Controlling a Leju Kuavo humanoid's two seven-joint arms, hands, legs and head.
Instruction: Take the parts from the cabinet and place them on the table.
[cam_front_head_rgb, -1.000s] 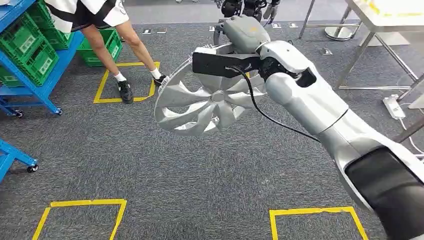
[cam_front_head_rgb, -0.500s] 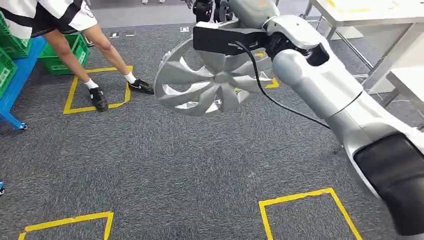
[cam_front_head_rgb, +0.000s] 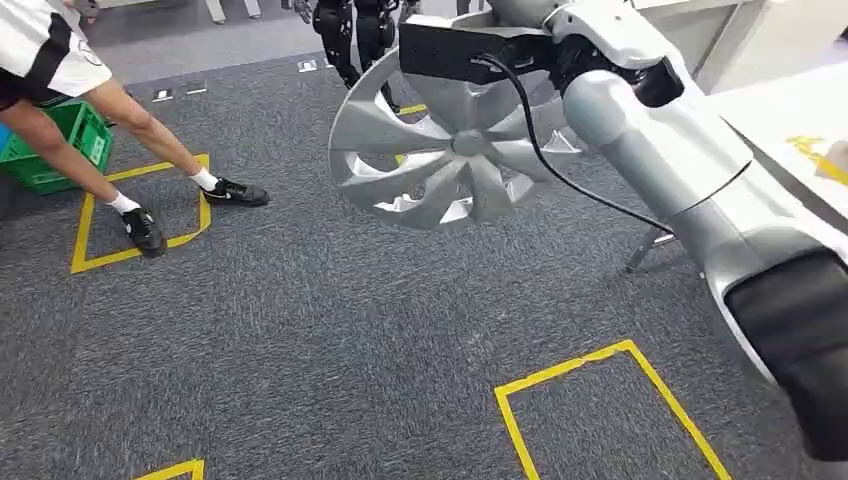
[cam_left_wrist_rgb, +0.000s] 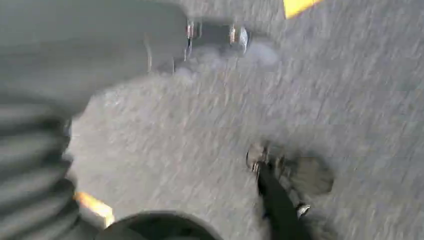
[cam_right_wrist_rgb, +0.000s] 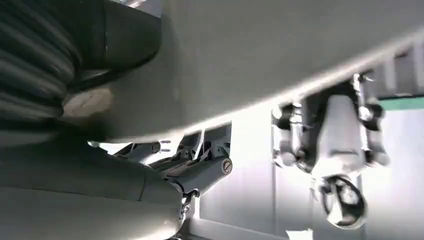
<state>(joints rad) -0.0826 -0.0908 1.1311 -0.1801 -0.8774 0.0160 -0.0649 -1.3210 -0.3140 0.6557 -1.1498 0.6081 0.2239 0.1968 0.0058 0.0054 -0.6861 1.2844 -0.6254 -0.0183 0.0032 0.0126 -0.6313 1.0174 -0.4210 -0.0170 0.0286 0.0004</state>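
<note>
The right hand (cam_right_wrist_rgb: 165, 175) is gripping a silver wheel cover (cam_front_head_rgb: 450, 150) by its rim, holding it above the grey carpet (cam_front_head_rgb: 300, 340). The left hand's (cam_left_wrist_rgb: 45, 165) state cannot be told. A person (cam_front_head_rgb: 60, 70) is leaning nearby; the white table (cam_front_head_rgb: 790, 120) is near the cover, which could strike its edge.

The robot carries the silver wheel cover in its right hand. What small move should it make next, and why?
Probably keep turning right and carry the wheel cover toward the white table. The right arm holds the cover up over the carpet, and the table lies beside the arm at the picture's right edge.
</note>
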